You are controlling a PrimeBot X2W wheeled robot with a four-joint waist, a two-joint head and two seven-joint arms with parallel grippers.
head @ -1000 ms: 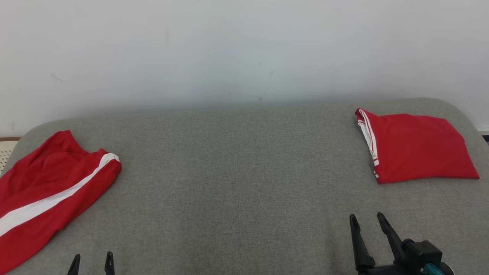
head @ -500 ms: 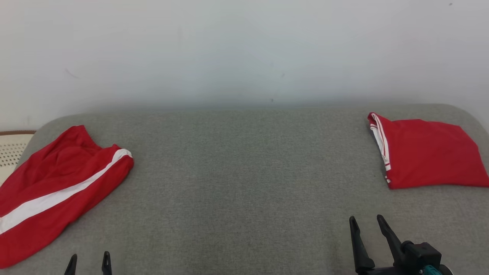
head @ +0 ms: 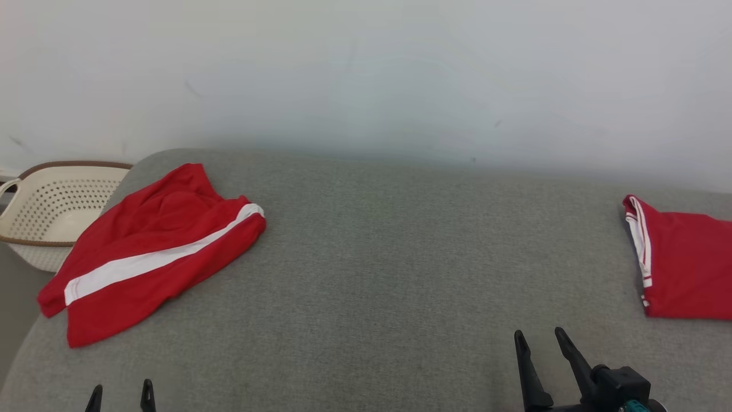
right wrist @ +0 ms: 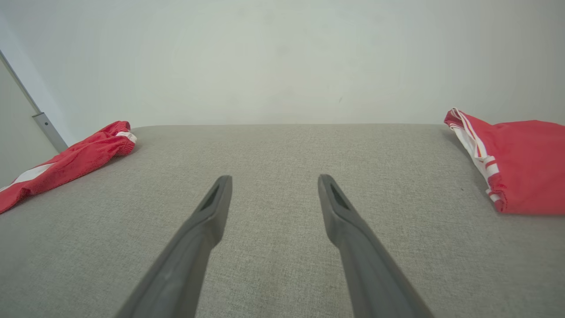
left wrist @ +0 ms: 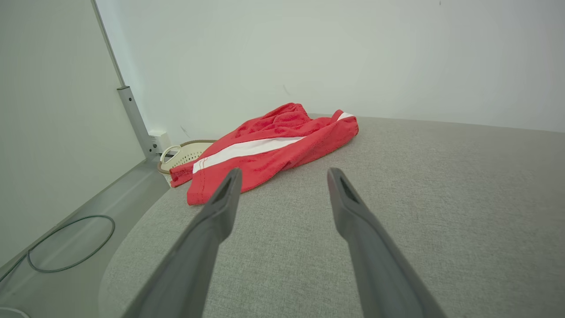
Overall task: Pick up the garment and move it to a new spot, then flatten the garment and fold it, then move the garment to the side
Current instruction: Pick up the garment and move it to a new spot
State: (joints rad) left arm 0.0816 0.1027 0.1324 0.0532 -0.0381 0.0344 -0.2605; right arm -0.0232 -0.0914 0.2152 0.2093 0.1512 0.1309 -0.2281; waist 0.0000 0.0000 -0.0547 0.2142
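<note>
A grey fabric-topped table (head: 372, 274) runs up to a pale wall. Crumpled red shorts (head: 154, 252) with a white side stripe lie at its far left corner, unfolded. A folded red garment (head: 686, 263) lies at the right edge. A perforated cream basket (head: 51, 206) stands beside the left corner, off the table. The right gripper (head: 538, 333) and the left gripper (head: 122, 388) hover near the front edge with fingers spread apart and empty.

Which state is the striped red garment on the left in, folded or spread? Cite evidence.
Spread but rumpled: the garment lies loose on the cushion, its white stripe showing along its length.
</note>
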